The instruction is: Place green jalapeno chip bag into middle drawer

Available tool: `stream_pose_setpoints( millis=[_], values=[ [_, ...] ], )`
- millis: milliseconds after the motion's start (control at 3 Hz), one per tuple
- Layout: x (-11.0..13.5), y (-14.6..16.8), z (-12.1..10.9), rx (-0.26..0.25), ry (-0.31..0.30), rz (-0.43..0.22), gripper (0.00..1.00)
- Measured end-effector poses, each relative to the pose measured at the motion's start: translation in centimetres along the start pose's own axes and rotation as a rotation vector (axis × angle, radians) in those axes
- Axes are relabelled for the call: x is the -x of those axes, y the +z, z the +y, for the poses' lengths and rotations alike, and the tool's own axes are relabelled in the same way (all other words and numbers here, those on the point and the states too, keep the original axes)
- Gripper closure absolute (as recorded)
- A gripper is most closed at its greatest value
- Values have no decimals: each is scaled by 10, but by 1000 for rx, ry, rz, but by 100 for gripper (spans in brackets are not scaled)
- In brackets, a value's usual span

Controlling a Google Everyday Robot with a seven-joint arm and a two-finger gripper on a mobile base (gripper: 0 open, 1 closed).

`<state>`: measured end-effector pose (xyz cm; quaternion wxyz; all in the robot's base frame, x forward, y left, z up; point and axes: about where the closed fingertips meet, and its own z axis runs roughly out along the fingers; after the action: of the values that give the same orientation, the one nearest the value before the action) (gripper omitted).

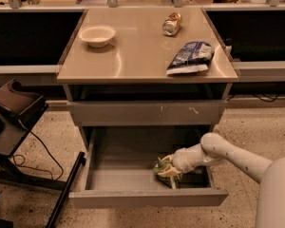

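Note:
The middle drawer (147, 197) stands pulled out under the table, with a plain grey front and grey floor. The green jalapeno chip bag (162, 167) is low inside it, at the right front of the floor. My gripper (169, 171) reaches in from the right on its white arm and is opening around the bag. The bag's lower part is hidden behind the drawer front.
The closed shallower drawer front (147, 113) with white scratches sits above. On the table top (133, 56) are a white bowl (97, 34), a can on its side (172, 23) and a blue-and-white chip bag (191, 57). A dark stand with cables (14, 113) is at the left.

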<state>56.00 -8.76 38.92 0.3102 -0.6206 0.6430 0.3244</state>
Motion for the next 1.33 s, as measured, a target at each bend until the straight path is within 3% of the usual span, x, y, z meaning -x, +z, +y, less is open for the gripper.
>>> stream_pose_setpoints(
  millis=[1000, 1333],
  values=[
    [0, 0, 0, 0, 0, 0, 11],
    [0, 0, 0, 0, 0, 0, 0]
  ],
)
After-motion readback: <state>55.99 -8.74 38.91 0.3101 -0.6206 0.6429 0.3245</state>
